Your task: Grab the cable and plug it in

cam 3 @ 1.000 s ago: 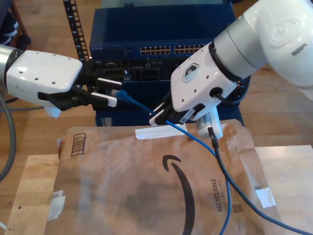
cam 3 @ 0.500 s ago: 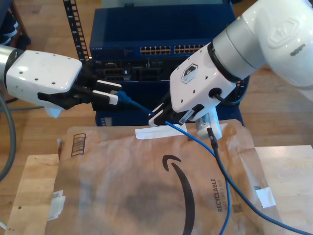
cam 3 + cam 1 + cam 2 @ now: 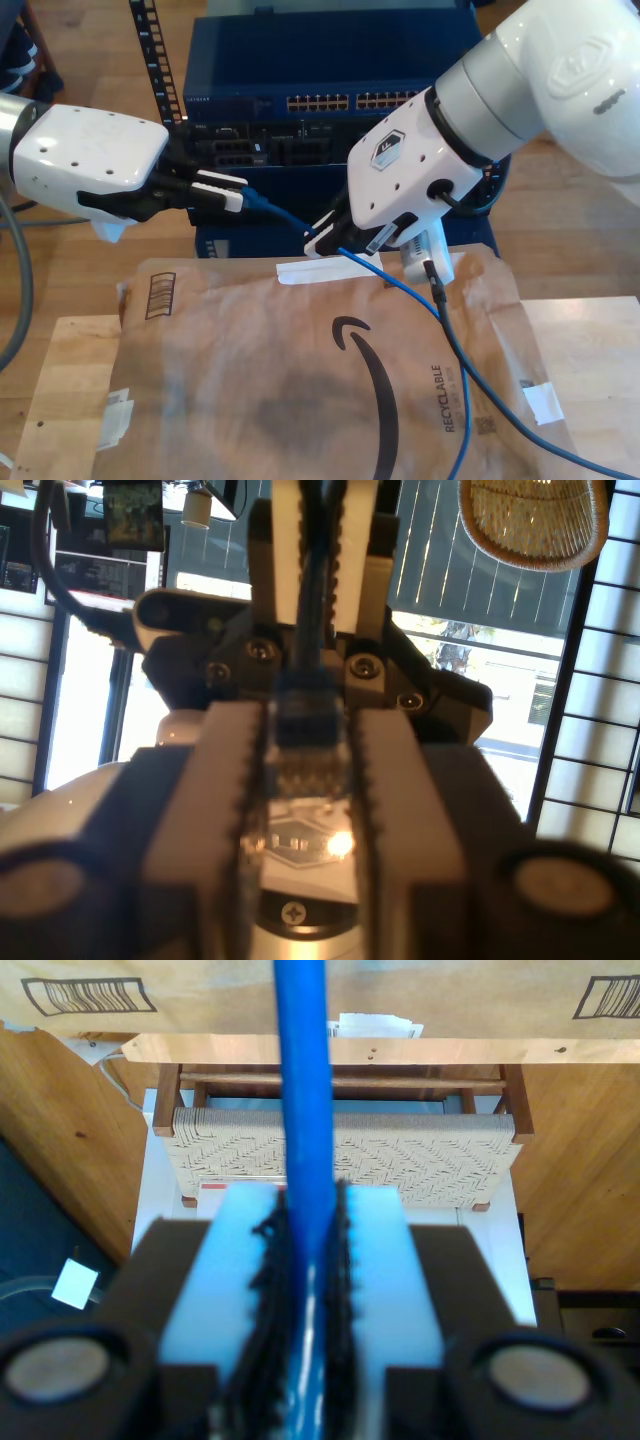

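Wooden floor, wooden table [image 3: 68,385] with a brown paper mailer [image 3: 290,400] lying on it, and a blue network rack [image 3: 330,55] standing behind it with a row of ports [image 3: 350,101] across its face. The cable [image 3: 283,213] was off the table, strung in the air in front of the rack between both grippers. You had my first gripper [image 3: 236,190], at the exterior view's left, clamped narrow on the translucent plug [image 3: 305,765] at the cable's end. The plug sat between the fingers [image 3: 225,780] and was close to the rack's dark front panel; I could not tell if it touched. My second gripper [image 3: 325,238], on the arm at the exterior view's right, was pinched tight on the cable mid-length. From there the rest of the cable dropped over the mailer and ran off the exterior view's bottom edge.
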### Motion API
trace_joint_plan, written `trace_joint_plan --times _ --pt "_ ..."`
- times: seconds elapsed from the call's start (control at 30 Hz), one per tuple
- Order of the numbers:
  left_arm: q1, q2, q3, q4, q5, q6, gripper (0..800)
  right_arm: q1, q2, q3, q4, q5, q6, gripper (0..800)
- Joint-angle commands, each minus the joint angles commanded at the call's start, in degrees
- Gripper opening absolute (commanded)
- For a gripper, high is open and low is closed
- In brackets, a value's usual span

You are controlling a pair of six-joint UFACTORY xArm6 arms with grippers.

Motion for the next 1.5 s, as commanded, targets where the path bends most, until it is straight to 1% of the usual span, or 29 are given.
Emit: trace_joint_plan --times 0.03,0.07,0.1,0.13,0.2,0.27,0.37,0.47,0.57,0.63,0.7,0.77,0.8,0.9,1.03,1.2,1.3,1.4,1.5 --pt "0.0 0.09 0.09 0.09 -0.09 0.0 2 0.62 0.0 0.09 0.0 0.0 -0.09 371" --pt "0.0 0.09 0.09 0.0 -0.09 -0.18 2 1.41 0.09 0.09 0.0 0.09 -0.26 526" --pt "-0.09 0.18 0.09 0.09 -0.09 -0.35 2 1.76 0.18 0.0 0.0 0.0 -0.35 597" --pt "-0.09 0.18 0.0 0.0 -0.09 -0.53 2 1.76 0.18 0.0 0.0 0.0 -0.62 651" --pt "0.0 0.44 -0.09 -0.09 0.09 -2.11 2 1.93 -0.09 -0.09 -0.09 -0.79 -2.37 729" --pt "-0.09 0.7 -0.62 -0.18 0.18 -4.4 2 2.64 -0.7 0.26 -0.26 -4.48 -4.48 732" --pt "0.09 3.6 -0.88 -0.44 2.37 -9.14 2 3.87 -4.57 3.52 -0.62 -13.89 -8.35 732" --pt "0.18 6.33 -0.88 -1.76 6.77 -14.33 2 4.75 -8.44 6.95 -0.35 -23.12 -13.36 753" --pt "1.67 8.97 -0.97 -7.56 11.78 -17.23 2 8.18 -9.76 9.58 -0.53 -30.95 -13.8 758" --pt "1.85 10.29 -0.97 -9.32 13.27 -19.34 2 10.99 -10.9 12.04 -0.53 -37.27 -13.8 758" --pt "1.93 11.6 -0.97 -9.32 13.89 -20.22 2 14.59 -11.69 13.01 -0.53 -41.49 -13.89 757" --pt "1.93 13.01 -0.97 -9.32 14.33 -21.01 2 17.67 -12.57 12.84 -0.62 -42.37 -13.89 756" --pt "2.02 13.98 -0.97 -9.41 14.51 -21.98 2 17.93 -13.1 12.57 -0.62 -42.37 -13.89 756" --pt "2.73 15.38 -2.2 -9.41 15.12 -24.18 2 17.93 -13.27 11.6 -0.7 -42.37 -13.98 756" --pt "3.69 15.65 -2.81 -9.32 15.3 -24.18 2 16.7 -12.75 10.37 -1.76 -42.29 -13.89 755" --pt "3.78 16.18 -2.81 -9.58 16.26 -24.35 1 17.05 -13.63 12.31 -1.76 -42.11 -13.71 752" --pt "3.78 16.35 -2.81 -11.43 16.97 -25.32 2 19.08 -13.71 13.1 -1.49 -42.2 -13.71 741" --pt "3.78 16.88 -2.73 -13.19 19.08 -26.29 2 21.45 -13.71 13.1 -1.49 -42.46 -13.8 742" --pt "3.78 17.49 -2.64 -13.36 19.16 -26.29 2 21.63 -13.71 12.92 -1.49 -42.64 -13.71 742"
